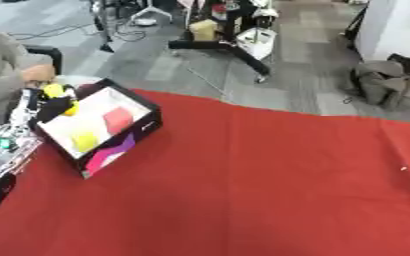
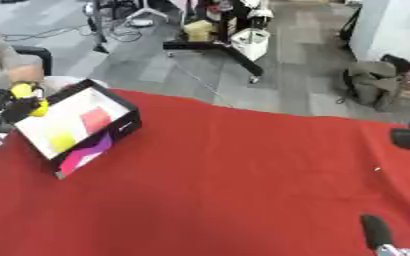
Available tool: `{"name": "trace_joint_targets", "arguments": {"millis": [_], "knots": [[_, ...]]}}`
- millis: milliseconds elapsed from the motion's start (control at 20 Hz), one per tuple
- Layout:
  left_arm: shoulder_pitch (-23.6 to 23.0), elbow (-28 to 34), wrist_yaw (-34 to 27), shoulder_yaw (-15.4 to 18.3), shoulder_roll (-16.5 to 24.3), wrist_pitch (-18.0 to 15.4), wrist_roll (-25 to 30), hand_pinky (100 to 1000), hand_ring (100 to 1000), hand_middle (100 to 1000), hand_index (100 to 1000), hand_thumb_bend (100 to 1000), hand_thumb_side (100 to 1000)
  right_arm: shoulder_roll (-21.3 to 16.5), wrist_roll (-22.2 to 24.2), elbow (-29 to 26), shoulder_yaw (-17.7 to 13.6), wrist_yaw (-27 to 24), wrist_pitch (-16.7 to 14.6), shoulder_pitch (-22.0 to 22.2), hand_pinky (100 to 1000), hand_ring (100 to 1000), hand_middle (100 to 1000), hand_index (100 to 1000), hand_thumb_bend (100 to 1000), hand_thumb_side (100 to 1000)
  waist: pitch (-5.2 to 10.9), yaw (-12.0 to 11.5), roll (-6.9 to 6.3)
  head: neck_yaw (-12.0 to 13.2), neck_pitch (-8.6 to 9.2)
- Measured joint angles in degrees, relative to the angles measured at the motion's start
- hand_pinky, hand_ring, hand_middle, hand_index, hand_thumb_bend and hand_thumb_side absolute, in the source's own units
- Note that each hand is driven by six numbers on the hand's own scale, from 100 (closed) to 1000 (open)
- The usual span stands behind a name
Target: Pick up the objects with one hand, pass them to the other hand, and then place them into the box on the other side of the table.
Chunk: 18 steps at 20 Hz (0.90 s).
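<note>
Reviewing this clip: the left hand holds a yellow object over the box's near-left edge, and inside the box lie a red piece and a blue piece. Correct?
One detail is wrong. The second piece in the box is yellow, not blue: the left eye view shows a red piece and a yellow piece on its white floor. The rest stands: the left hand holds a yellow object at the box's left edge.

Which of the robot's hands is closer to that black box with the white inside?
The left hand. It holds a yellow object right over the box's far left edge. The right hand shows only at the lower right of the view, far from the box.
</note>
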State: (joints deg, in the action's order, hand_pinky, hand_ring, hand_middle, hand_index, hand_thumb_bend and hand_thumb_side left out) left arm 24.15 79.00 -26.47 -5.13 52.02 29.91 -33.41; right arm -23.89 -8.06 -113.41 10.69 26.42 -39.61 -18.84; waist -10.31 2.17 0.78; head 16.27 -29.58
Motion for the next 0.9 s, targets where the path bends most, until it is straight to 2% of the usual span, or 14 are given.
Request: {"name": "trace_joint_targets", "arguments": {"millis": [50,200,400,650,700,850,900], "knots": [[-0.1,-0.6,0.9,0.1,0.0,0.5,0.5,984,780,765,652,341,542,0.0,0.1,0.0,0.0,0.1,0.1,0.2,907,823,781,1000,205,232,0.00,0.1,-0.01,-0.1,0.01],[-0.4,-3.2,2.7,0.6,0.0,1.4,1.4,1000,820,802,690,464,642,0.2,0.4,0.0,0.0,0.1,0.2,0.6,909,822,779,1000,194,243,-0.04,0.3,-0.02,-0.4,0.03],[-0.5,-6.0,3.8,1.5,0.0,1.7,1.7,1000,861,833,714,541,732,0.5,0.7,0.0,0.0,0.4,0.5,1.2,910,822,777,1000,183,253,-0.06,0.3,-0.01,-0.8,0.03],[-0.8,-6.4,3.7,1.9,0.0,1.7,1.7,1000,860,835,697,532,782,0.5,0.8,0.0,0.0,0.6,0.6,1.6,909,821,778,1000,190,248,-0.06,0.2,0.00,-1.2,0.03],[-0.8,-6.1,3.5,1.9,0.0,1.7,1.7,1000,859,834,694,522,758,0.5,0.8,0.0,0.0,0.6,0.6,1.7,908,821,778,1000,189,248,-0.05,0.1,0.01,-1.2,0.03],[-0.8,-2.7,3.3,2.1,0.0,1.7,1.7,1000,854,830,660,468,759,0.5,0.9,0.0,0.0,0.7,0.7,1.7,907,822,780,999,192,247,-0.03,-0.4,0.03,-1.6,0.03],[-0.8,-0.5,3.3,2.3,0.0,1.7,1.7,1000,852,827,643,425,774,0.5,1.0,0.0,-0.1,0.8,0.7,1.7,907,822,780,998,190,248,-0.02,-0.5,0.06,-1.8,0.01]]}}
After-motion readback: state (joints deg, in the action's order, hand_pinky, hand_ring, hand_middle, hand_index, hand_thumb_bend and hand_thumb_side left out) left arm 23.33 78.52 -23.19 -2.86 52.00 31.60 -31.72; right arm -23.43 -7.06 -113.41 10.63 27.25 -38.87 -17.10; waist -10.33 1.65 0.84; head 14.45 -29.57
